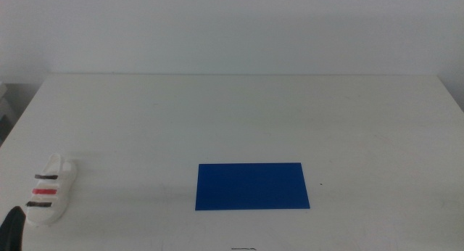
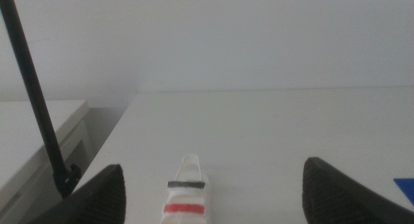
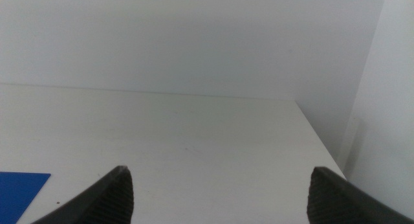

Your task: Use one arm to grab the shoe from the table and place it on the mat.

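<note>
White shoe (image 1: 49,190) lying flat on the white table (image 1: 239,113), far out by the left edge, toe end pointing toward the camera. 3 straps across the top: 2 dark, 1 red between them. Blue mat (image 1: 251,186) lying flat near the middle front of the table, well apart from the shoe. Nothing on the mat yet.

Left gripper (image 2: 213,188) well above the table and close behind the shoe, jaws spread wide, shoe (image 2: 185,197) lined up in the gap between them but not touched. Only a dark bit of it showing in the middle view, at the bottom left corner (image 1: 14,228). Right gripper (image 3: 220,191) waiting on the other side, jaws spread wide too, holding nothing, a corner of the mat (image 3: 19,191) just in sight.

Not picked up yet, so all of the job left to do.

Possible trouble from here:
- Shoe sitting very near the table's left edge. A bump from 1 jaw, and maybe off the side and down to the floor.
- Chunky, rounded shape. A pinch too near the tip, and probably a slip or a twist out of the jaws.
- Coming down too hard, and jaws hitting the table.
- Long carry across to the mat. A weak hold, and likely a drop on the way, or a landing half off the blue.
</note>
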